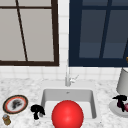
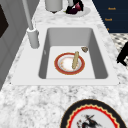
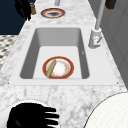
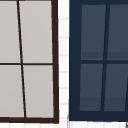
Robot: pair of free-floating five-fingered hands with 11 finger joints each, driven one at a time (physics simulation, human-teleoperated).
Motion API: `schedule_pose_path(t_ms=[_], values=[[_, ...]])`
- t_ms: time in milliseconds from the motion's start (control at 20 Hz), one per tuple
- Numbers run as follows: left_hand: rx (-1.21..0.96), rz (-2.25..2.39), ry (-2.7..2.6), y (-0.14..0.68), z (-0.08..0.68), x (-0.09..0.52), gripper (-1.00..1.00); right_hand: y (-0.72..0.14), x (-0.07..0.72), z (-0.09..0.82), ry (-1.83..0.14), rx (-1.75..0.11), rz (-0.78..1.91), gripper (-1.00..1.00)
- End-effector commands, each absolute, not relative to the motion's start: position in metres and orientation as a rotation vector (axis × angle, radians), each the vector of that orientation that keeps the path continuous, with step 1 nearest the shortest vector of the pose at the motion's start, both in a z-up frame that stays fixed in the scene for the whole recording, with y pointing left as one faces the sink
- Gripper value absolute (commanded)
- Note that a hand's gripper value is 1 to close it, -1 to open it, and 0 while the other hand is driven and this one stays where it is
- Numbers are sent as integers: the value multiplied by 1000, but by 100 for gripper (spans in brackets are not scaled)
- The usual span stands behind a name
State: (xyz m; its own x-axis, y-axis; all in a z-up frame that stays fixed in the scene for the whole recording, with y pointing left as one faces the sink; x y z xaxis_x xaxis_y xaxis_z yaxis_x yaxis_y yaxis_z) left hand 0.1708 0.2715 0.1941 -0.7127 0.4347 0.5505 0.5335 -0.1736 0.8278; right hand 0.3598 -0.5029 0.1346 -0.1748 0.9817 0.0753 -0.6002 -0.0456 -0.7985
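Observation:
My left hand (image 1: pixel 37 110) hangs over the counter just left of the sink (image 1: pixel 45 96), fingers relaxed and pointing down, holding nothing. It also shows as the left hand (image 3: pixel 23 8) beside a small jar (image 3: pixel 32 8), and as the left hand (image 2: pixel 123 55) off the counter's front. My right hand (image 1: pixel 121 100) hovers over a white plate (image 1: pixel 113 108) at the far right, fingers straight, next to a dark red item (image 1: pixel 126 107). The right hand (image 3: pixel 32 117) fills the near corner there. In the sink lies a red-rimmed plate (image 2: pixel 69 64) with a wooden stick (image 2: pixel 75 59) across it.
A red ball (image 1: pixel 67 115) covers the sink's front. A patterned plate (image 1: pixel 15 104) and a jar (image 1: pixel 6 120) sit on the left counter. The faucet (image 1: pixel 67 79) stands behind the sink. A grey canister (image 1: pixel 123 81) stands at the back right. A small brown scrap (image 2: pixel 84 49) lies in the sink.

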Motion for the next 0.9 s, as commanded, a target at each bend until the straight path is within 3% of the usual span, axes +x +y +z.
schedule_pose_path(t_ms=[0,300,850], values=[[-1158,-2047,-1970,272,194,171,0,-516,378,128,-848,-583,1563,-100],[-1158,-2047,-1970,272,194,171,0,-527,405,117,-838,-605,1573,-100],[-1158,-2047,-1970,272,194,171,0,-544,399,94,-841,-477,1497,-100]])
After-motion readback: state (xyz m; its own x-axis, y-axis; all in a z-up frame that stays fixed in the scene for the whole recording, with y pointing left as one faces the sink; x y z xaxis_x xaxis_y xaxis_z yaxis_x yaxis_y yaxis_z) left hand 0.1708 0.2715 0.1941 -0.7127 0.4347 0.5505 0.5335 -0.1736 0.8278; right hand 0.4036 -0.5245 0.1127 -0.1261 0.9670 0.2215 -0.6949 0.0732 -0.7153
